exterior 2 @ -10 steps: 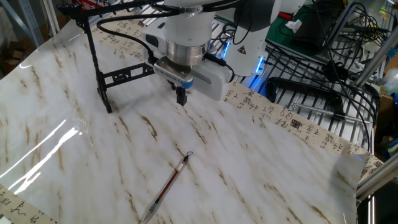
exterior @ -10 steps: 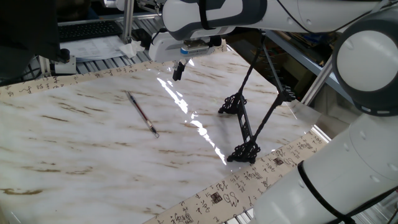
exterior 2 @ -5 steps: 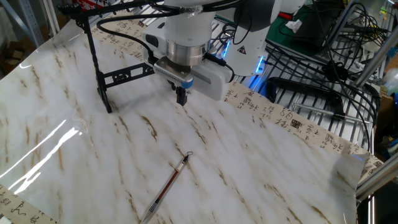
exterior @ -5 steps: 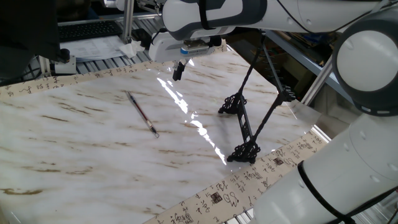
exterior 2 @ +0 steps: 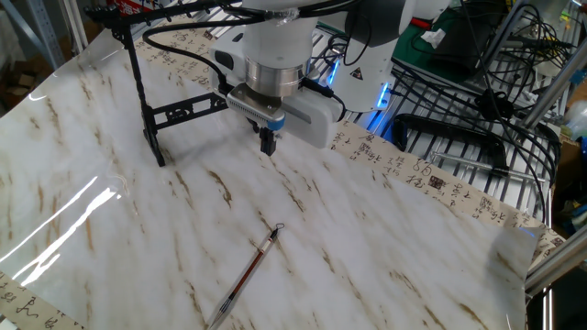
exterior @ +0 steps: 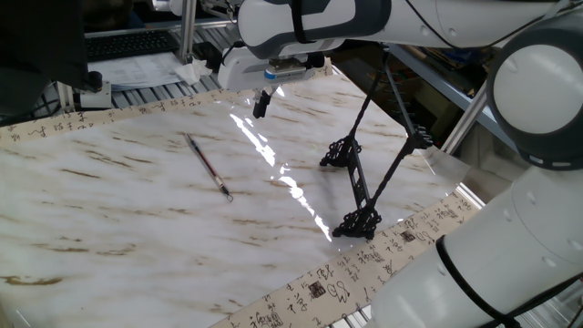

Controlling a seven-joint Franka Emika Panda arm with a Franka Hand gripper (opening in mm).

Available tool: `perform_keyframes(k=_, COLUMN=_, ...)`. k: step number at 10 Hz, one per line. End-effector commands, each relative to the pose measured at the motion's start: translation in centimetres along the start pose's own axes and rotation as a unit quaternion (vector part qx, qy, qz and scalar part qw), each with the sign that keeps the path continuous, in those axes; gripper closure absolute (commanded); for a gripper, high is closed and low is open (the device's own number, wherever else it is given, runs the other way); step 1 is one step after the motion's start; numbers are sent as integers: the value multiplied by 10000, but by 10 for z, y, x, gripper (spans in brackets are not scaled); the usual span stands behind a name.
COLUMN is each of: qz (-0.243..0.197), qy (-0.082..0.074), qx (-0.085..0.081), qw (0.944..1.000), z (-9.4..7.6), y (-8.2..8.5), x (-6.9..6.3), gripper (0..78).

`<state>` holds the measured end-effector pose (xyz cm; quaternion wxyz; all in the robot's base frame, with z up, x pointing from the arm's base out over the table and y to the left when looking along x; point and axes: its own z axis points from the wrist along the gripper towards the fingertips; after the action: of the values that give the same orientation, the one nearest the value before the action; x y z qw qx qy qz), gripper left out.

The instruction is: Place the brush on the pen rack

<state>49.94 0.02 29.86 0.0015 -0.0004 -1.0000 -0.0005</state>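
Item 1, nearest: desk (exterior 2: 385,257), marbled pale top edged with calligraphy-printed paper, glare streaks across it.

Item 2: brush (exterior 2: 246,274), thin reddish-brown shaft, lying flat on the desk well apart from the pincer, on the side away from the rack; loop end toward the pincer, pale tip pointing away. Untouched.

Item 3: pincer (exterior 2: 268,143), hanging above the desk, fingers drawn narrow, nearly together, holding nothing. Pointing straight down.

Item 4, farthest: pen rack (exterior 2: 156,108), black rods on scrolled feet, standing just beyond the pincer; in the opposite view (exterior: 364,178) it sits to the pincer's far side from the brush.

Risks, as judged: the shaft is slim and lies flush on a slick top, so a narrow or off-centre pinch could roll or skid it away. The rack rods are thin; a tilted release could let the brush slide off.

Change against the earlier frames: none seen. Arm, brush and rack stand exactly as they did.
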Motion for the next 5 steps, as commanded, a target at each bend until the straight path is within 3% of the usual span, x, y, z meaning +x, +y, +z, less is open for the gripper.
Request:
perform_keyframes(k=1, qz=1042, qy=192, qx=-475, qw=9932, z=0, y=0, x=0, gripper=776)
perform_keyframes(k=2, qz=1031, qy=182, qx=-336, qw=9939, z=0, y=0, x=0, gripper=776)
perform_keyframes(k=5, qz=1034, qy=191, qx=-352, qw=9938, z=0, y=0, x=0, gripper=776)
